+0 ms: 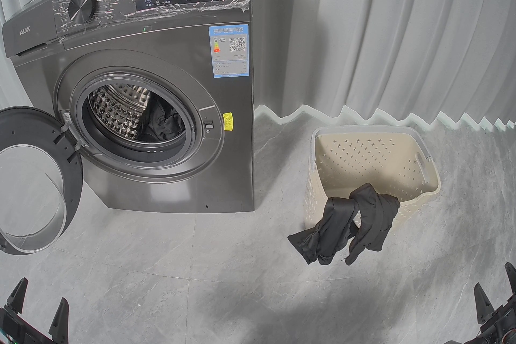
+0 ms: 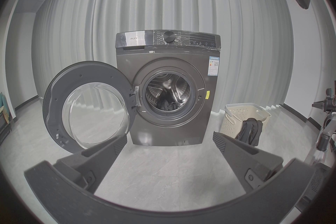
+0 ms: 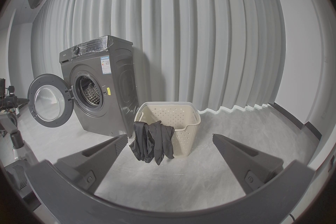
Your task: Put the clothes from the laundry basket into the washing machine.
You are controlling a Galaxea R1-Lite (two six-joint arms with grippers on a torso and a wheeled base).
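Observation:
A grey front-loading washing machine [image 1: 161, 92] stands at the left with its round door [image 1: 32, 178] swung wide. A dark garment [image 1: 161, 124] lies inside the drum. To its right a cream laundry basket [image 1: 376, 162] sits on the floor, and a black garment [image 1: 349, 224] hangs over its near rim down to the floor. My left gripper [image 1: 37, 310] is open low at the near left, well back from the machine [image 2: 168, 88]. Low at the near right, back from the basket [image 3: 171, 119] and its black garment [image 3: 152, 142], my right gripper [image 1: 497, 291] is open too.
White pleated curtains [image 1: 387, 22] hang behind the machine and basket. Grey marbled floor [image 1: 215, 264] lies open between me and both. The swung door juts out over the floor on the left.

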